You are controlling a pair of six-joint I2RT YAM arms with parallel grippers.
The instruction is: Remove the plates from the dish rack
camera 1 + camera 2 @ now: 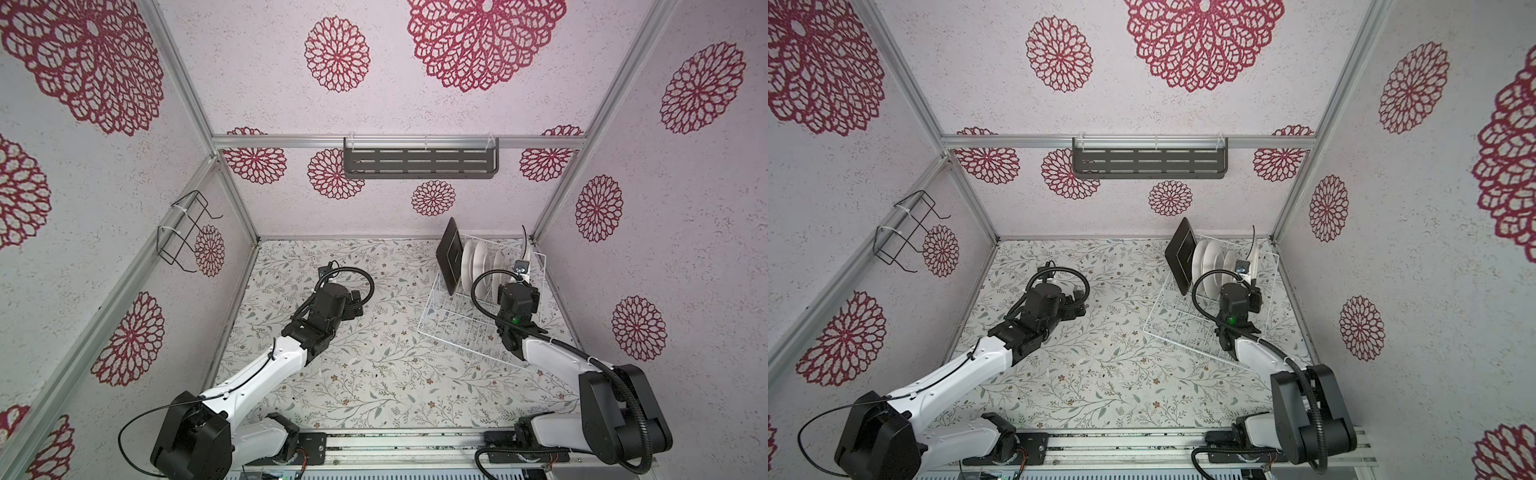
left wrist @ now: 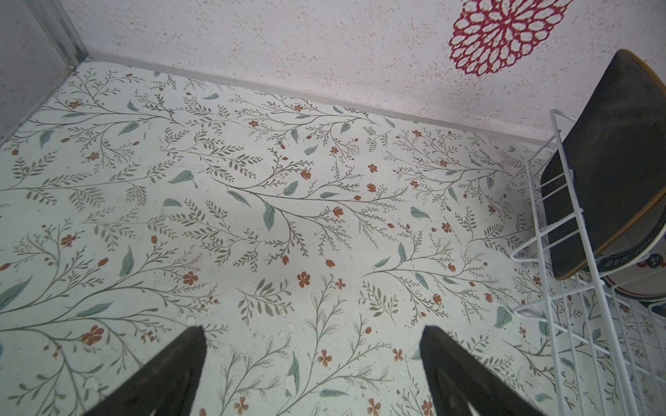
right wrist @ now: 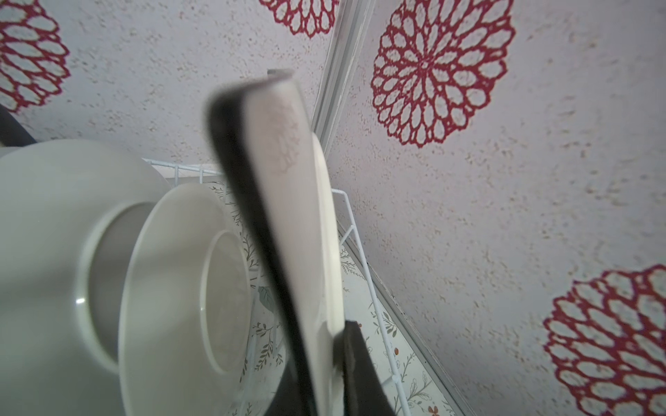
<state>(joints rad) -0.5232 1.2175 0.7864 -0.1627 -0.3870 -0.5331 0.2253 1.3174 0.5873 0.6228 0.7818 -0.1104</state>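
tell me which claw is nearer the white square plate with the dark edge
Right. The right claw is shut on the white square plate in the dish rack; the left claw hangs open above the table, apart from the rack.

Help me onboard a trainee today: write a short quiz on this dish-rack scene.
1. True or false: the left gripper is holding a plate.
2. Which plate is the right gripper shut on?
3. How many round white plates stand in the dish rack? A one, B three, C five.
Key: 1 false, it is open and empty. 2 the square white plate with the dark edge. 3 B.
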